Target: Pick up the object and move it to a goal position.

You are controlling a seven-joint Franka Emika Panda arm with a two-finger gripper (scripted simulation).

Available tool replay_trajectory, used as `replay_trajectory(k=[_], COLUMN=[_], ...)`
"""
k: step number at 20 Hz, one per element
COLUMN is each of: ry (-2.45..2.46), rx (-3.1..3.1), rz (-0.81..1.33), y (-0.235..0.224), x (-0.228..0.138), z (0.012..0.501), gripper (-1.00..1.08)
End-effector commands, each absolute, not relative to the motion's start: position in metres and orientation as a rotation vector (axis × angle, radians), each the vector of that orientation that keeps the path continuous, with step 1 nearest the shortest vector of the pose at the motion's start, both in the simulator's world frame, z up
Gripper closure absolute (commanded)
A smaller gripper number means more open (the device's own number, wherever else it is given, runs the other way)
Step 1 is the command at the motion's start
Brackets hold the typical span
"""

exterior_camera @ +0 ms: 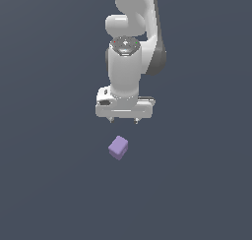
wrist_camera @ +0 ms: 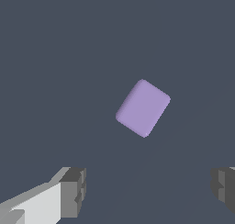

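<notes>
The object, a small lavender cube (exterior_camera: 118, 147) with rounded edges, lies on the dark grey floor, turned at an angle. My white gripper (exterior_camera: 124, 120) hangs above it, pointing down, its two short fingertips spread wide apart and empty. The cube sits a little below the fingertips in the exterior view, slightly toward that view's left. In the wrist view the cube (wrist_camera: 143, 108) lies ahead of the open gripper (wrist_camera: 149, 191), apart from both grey fingers (wrist_camera: 73, 191), with nothing between them.
The plain dark grey floor (exterior_camera: 197, 185) fills both views. The white arm (exterior_camera: 130, 47) rises straight above the gripper. No goal marker shows.
</notes>
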State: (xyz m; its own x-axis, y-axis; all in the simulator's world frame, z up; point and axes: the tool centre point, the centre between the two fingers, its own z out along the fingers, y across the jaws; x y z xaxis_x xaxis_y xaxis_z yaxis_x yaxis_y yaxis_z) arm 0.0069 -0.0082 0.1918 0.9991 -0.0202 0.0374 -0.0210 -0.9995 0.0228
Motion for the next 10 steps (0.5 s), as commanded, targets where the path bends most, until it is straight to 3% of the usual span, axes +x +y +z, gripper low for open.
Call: replay_trajectory(k=[1, 10], ry=[-0.032, 0.025], rx=[3.118, 3.102], rz=[0.058, 0.074], y=[-0.008, 0.008], x=[0.007, 0.010], z=[0.192, 0.204], gripper=[-0.92, -0.92])
